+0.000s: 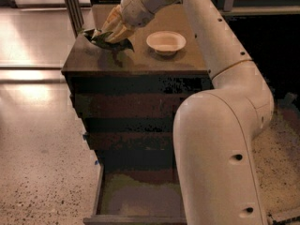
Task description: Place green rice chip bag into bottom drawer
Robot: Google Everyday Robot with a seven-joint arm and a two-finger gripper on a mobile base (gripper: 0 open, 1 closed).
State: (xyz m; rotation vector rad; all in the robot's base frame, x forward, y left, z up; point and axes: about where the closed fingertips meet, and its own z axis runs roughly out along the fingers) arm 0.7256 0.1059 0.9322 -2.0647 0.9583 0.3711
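The green rice chip bag (108, 40) is crinkled and dark green, held just above the left part of the cabinet top (140, 60). My gripper (112, 28) is shut on the green rice chip bag from above and has it lifted off the wood; its shadow lies beneath. The bottom drawer (136, 198) is pulled open at the cabinet's foot, its flat floor bare. My arm (225, 125) hides the drawer's right side.
A round cream bowl (166, 42) stands on the cabinet top right of the bag. Two upper drawers (126, 107) are closed. Shiny floor (37, 139) lies to the left, speckled floor at the right. A dark post (72, 6) stands behind the cabinet's left corner.
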